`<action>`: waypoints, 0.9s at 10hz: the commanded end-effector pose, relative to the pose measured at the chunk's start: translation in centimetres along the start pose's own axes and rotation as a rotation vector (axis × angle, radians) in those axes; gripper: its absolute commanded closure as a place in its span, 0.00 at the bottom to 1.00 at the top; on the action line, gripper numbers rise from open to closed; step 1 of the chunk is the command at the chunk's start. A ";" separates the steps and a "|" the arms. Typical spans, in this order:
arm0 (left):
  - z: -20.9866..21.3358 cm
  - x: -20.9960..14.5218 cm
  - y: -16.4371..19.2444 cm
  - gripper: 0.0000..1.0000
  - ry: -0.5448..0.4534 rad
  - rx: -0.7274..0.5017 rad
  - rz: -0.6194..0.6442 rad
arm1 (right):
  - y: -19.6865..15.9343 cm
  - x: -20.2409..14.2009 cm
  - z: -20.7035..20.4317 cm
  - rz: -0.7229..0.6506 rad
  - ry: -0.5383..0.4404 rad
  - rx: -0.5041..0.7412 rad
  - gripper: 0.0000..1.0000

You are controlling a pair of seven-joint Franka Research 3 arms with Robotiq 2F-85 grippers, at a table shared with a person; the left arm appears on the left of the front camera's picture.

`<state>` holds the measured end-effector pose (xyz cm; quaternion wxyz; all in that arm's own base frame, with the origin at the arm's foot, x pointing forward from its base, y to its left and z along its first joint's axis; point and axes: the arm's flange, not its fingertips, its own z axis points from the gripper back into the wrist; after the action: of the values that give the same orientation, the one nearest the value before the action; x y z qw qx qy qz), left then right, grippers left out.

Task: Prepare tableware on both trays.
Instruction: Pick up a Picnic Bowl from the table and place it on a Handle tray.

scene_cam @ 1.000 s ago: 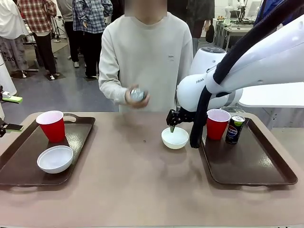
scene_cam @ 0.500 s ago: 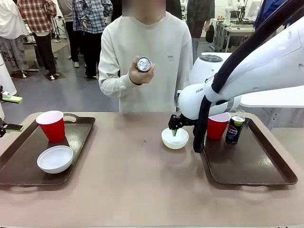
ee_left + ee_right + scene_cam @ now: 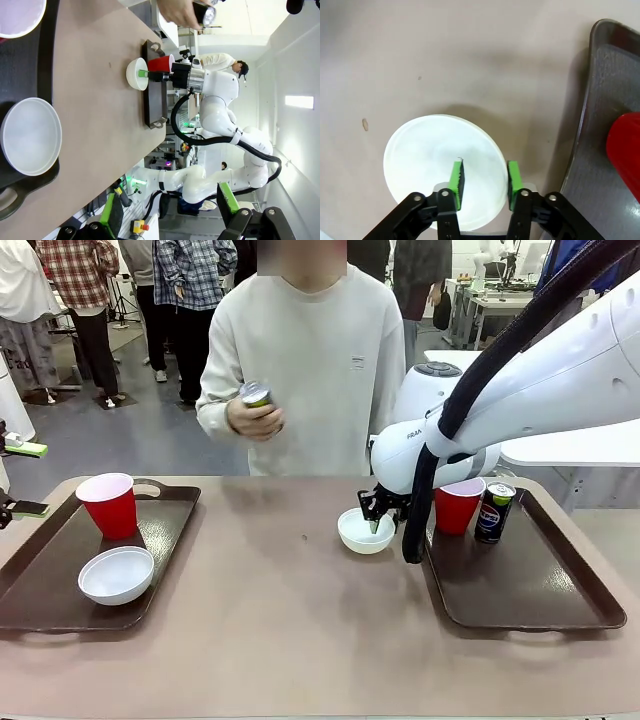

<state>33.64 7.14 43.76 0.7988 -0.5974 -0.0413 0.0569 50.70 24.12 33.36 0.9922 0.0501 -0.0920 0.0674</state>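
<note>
on the near part of the bench, the left tray holds a white bowl toward its front and a red cup standing upright behind it. the right tray is bare at the front; at its far end stand a second red cup and, just beside it, a black pepsi can, both upright.

between the trays, on the bare bench close to the right tray's left rim, sits the second white bowl. the right end effector is down at this bowl. in the right wrist view its green pads are parted with the bowl's near rim between them, one pad inside over the bowl's floor and the other at the outside; whether they press on the rim i cannot tell.

the left end effector's own fingers are wide open; the left wrist view looks across the bench at the left tray's bowl.

at the far side a person in a pale sweater holds a small dark can in one hand at chest height, well above the bench.
</note>
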 end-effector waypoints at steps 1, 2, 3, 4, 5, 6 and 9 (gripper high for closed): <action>0.2 -0.2 0.1 0.00 0.005 -0.005 -0.018 | 0.0 0.5 -0.1 0.016 -0.006 -0.018 0.94; 0.2 -0.2 0.1 0.00 0.005 -0.005 -0.018 | 0.0 0.4 0.0 0.014 -0.007 -0.020 1.00; 0.2 -0.2 0.1 0.00 0.005 -0.005 -0.018 | -0.1 0.2 0.3 0.017 -0.014 -0.028 1.00; 0.2 -0.2 0.1 0.00 0.005 -0.005 -0.018 | -0.1 -0.1 0.5 0.022 -0.020 -0.034 1.00; 0.2 -0.2 0.1 0.00 0.005 -0.005 -0.018 | -0.3 -0.4 1.0 0.018 -0.022 -0.051 1.00; 0.2 -0.2 0.1 0.00 0.005 -0.005 -0.018 | -0.5 -1.1 1.9 0.032 -0.005 -0.071 1.00; 0.2 -0.2 0.1 0.00 0.005 -0.005 -0.018 | -1.2 -7.0 10.2 0.068 0.057 -0.048 1.00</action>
<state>33.65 7.14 43.74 0.7988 -0.5975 -0.0411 0.0571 45.97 22.42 39.00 0.9931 0.0149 -0.0797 0.0843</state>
